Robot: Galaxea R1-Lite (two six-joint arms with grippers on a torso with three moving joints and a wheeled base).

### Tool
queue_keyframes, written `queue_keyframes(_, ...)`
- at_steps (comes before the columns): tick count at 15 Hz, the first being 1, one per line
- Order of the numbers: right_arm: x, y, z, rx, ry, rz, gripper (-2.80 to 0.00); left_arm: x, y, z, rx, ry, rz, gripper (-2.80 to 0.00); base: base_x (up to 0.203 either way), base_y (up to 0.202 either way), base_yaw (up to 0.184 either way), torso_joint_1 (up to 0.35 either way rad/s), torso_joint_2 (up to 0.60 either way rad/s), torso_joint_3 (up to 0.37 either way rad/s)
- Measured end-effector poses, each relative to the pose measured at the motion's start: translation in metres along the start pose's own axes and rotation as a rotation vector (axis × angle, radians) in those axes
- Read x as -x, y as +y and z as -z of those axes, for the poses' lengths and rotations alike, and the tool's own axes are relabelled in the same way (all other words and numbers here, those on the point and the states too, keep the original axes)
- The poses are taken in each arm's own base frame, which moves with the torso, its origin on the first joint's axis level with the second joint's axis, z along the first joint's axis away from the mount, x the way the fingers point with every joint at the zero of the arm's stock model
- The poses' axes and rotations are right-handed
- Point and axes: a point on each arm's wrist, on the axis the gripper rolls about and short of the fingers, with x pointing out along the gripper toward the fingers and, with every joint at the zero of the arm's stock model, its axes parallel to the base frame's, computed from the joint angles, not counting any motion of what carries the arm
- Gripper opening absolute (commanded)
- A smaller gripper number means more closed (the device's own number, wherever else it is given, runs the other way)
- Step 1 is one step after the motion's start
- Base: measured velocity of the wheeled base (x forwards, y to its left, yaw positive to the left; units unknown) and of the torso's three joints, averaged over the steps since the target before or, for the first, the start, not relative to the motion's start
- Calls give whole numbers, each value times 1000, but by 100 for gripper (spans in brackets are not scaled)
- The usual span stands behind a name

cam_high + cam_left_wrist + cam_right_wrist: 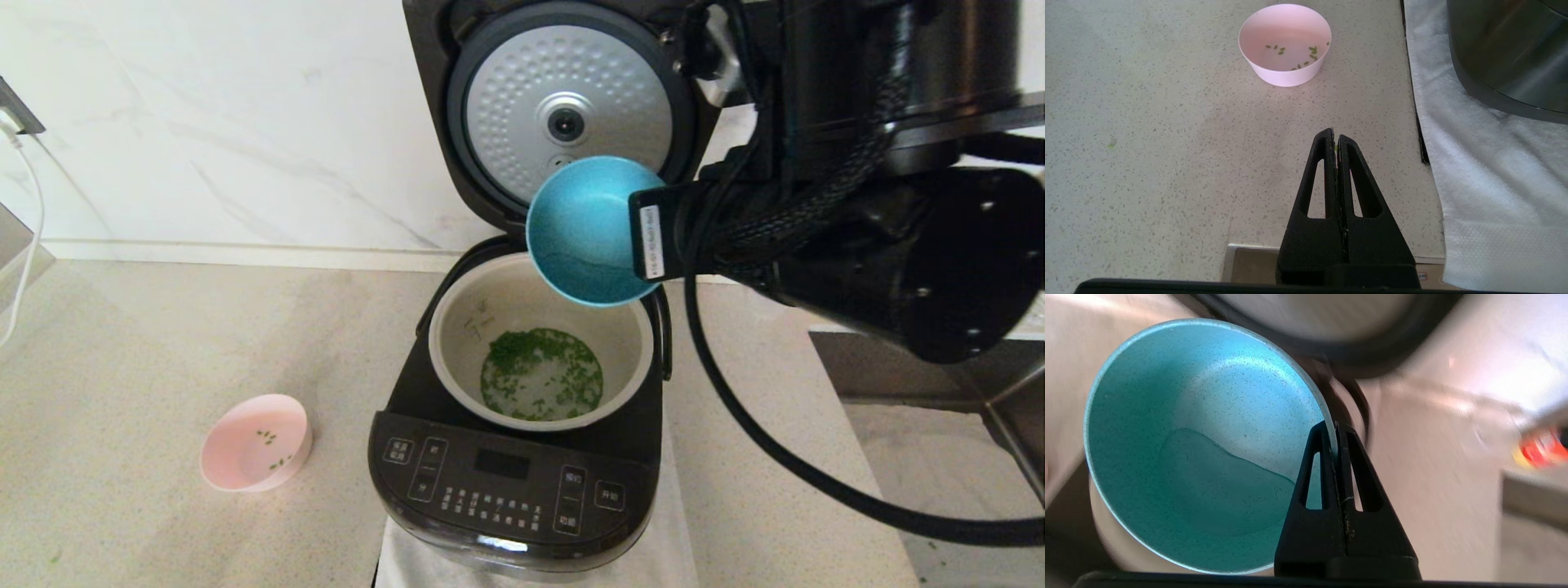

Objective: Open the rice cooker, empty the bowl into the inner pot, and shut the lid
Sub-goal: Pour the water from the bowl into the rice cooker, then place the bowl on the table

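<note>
The black rice cooker (506, 490) stands open, its lid (563, 114) upright with the dimpled silver disc facing me. The pale inner pot (457, 327) holds green bits in clear liquid. My right gripper (1335, 426) is shut on the rim of a blue bowl (584, 233), which it holds tipped on its side above the pot's far edge; a little water is still in the bowl. My left gripper (1334, 134) is shut and empty, low over the counter in front of the pink bowl (1285, 43); it does not show in the head view.
The pink bowl (257, 443) with a few green bits sits on the speckled counter left of the cooker. A white towel (1486, 171) lies under the cooker. The right arm's cable (775, 457) hangs right of the cooker. A sink edge (939, 359) is at the right.
</note>
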Motion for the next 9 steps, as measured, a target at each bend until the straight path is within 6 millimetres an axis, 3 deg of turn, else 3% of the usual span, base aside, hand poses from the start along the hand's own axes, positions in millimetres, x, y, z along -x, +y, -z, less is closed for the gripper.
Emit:
queue_keyframes(6,53,-63,4,-17,125,20,-280,0,0,0,0,0,0,-280,0,0,0,0,0,0)
queue_keyframes(9,59,-103,24,-28,184,84,-280,0,0,0,0,0,0,-280,0,0,0,0,0,0)
